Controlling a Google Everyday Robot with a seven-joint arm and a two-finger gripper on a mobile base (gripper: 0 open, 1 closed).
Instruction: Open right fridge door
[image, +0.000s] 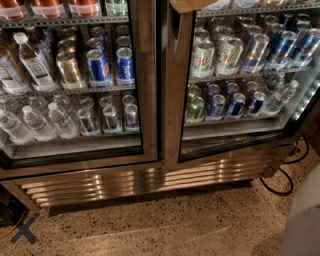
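A speckled floor (165, 225) lies nearest, with a blue cross (24, 229) marked at its left and a black cable (280, 186) looping at the right. Behind it a ribbed steel grille (150, 182) runs along the fridge's base. Above the grille the right fridge door (175, 100) stands beside the left door (147, 75), a dark seam between them, with cans (235, 50) shelved behind its glass. The gripper (192, 5) shows at the top edge, over that door's left frame; I cannot tell whether it is spread or closed.

The claw (192, 5) sits at the top edge by the right fridge door (175, 100).
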